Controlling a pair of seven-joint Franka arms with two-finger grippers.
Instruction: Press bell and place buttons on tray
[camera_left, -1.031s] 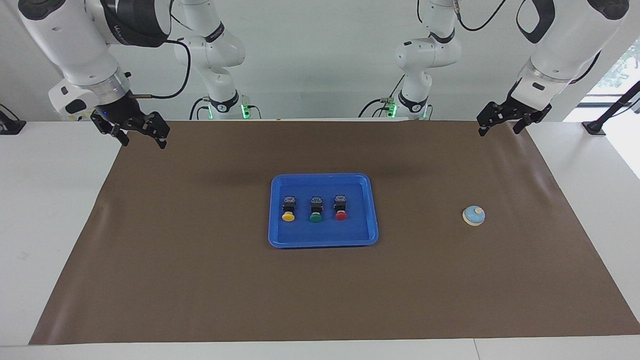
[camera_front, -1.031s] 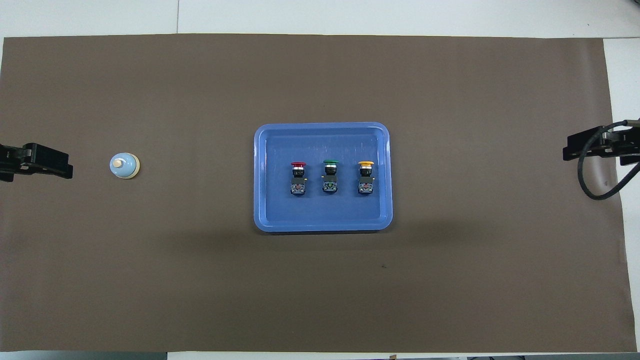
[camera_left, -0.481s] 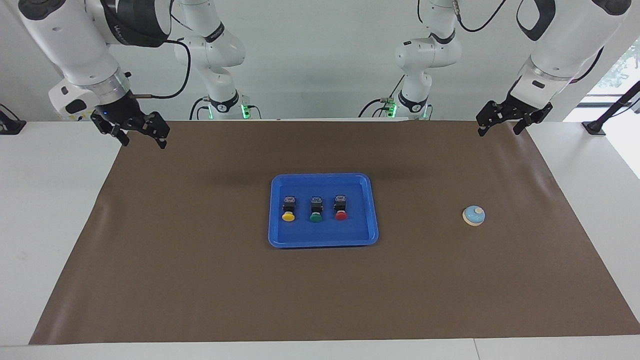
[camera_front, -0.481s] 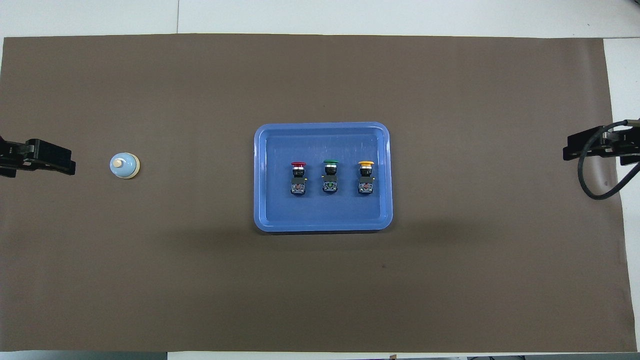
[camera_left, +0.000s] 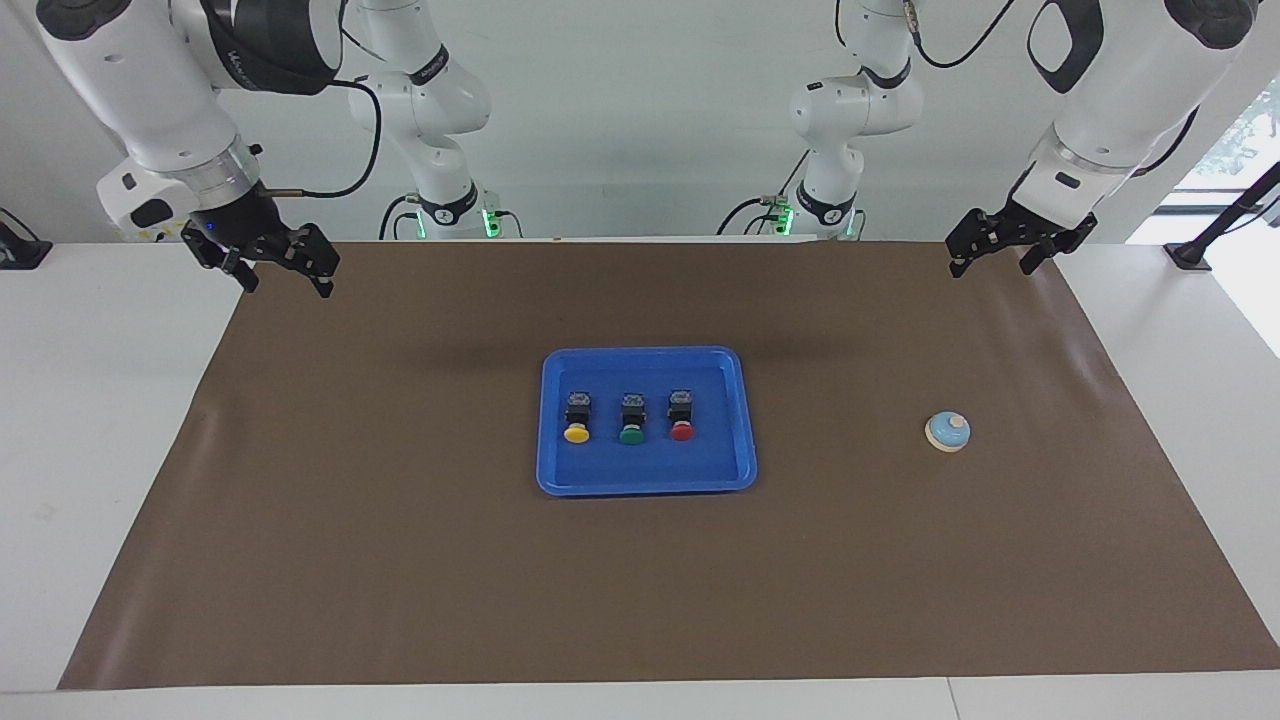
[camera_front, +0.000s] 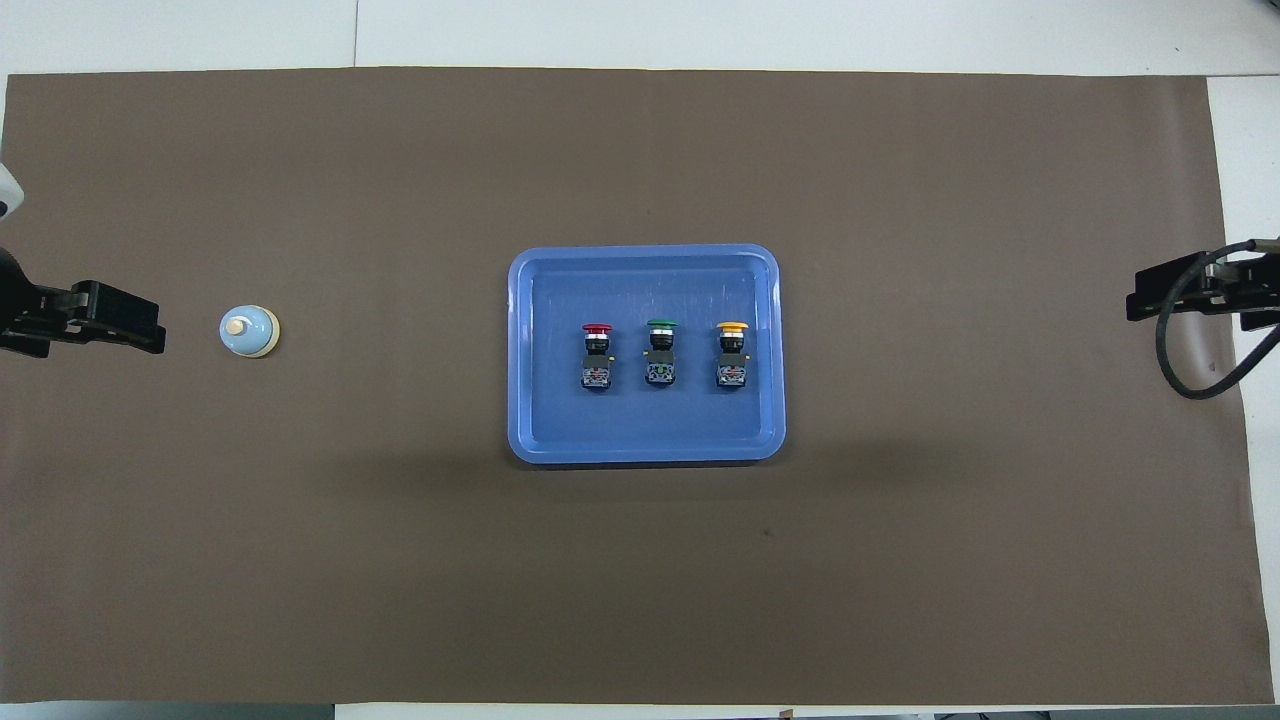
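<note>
The blue tray (camera_left: 745, 420) (camera_front: 525, 350) lies in the middle of the brown mat. Three buttons lie in a row in it: yellow (camera_left: 576, 432) (camera_front: 732, 330), green (camera_left: 631, 434) (camera_front: 660, 326) and red (camera_left: 682, 430) (camera_front: 596, 330). The light-blue bell (camera_left: 948, 431) (camera_front: 248, 330) stands on the mat toward the left arm's end. My left gripper (camera_left: 990, 267) (camera_front: 150, 335) is open, empty and raised over the mat's end beside the bell. My right gripper (camera_left: 288, 286) (camera_front: 1135, 300) is open and empty, raised over the mat's right-arm end.
The brown mat (camera_left: 400, 560) covers most of the white table (camera_left: 90, 420). Nothing else lies on it. A black cable (camera_front: 1185, 370) hangs by my right gripper.
My left gripper has crept a little toward the bell. The right arm, the tray, the buttons and the bell have not moved.
</note>
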